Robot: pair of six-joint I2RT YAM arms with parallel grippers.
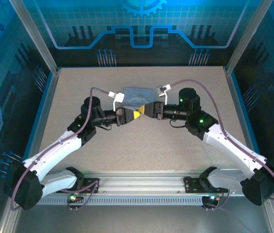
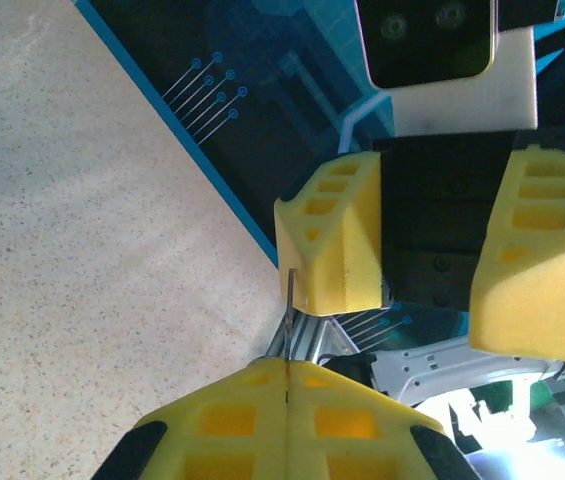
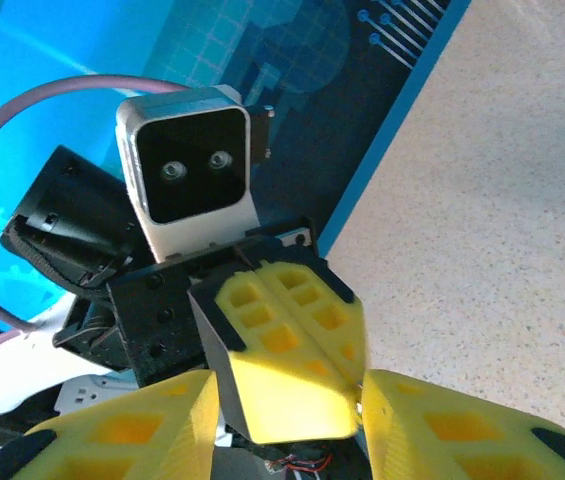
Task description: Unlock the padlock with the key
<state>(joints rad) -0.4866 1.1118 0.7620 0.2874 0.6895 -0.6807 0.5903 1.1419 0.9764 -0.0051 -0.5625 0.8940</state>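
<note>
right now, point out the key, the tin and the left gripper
key (image 2: 289, 300), left wrist view, bare blade above the yellow tips
tin (image 1: 136, 93), top external view, pale top face
left gripper (image 2: 287, 372), left wrist view, seam where its tips meet

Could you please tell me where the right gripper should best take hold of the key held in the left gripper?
Probably the short free end of the key standing out past the shut left gripper. The right gripper should come head-on, one finger on each flat face, because the thin blade shows edge-on there.
</note>
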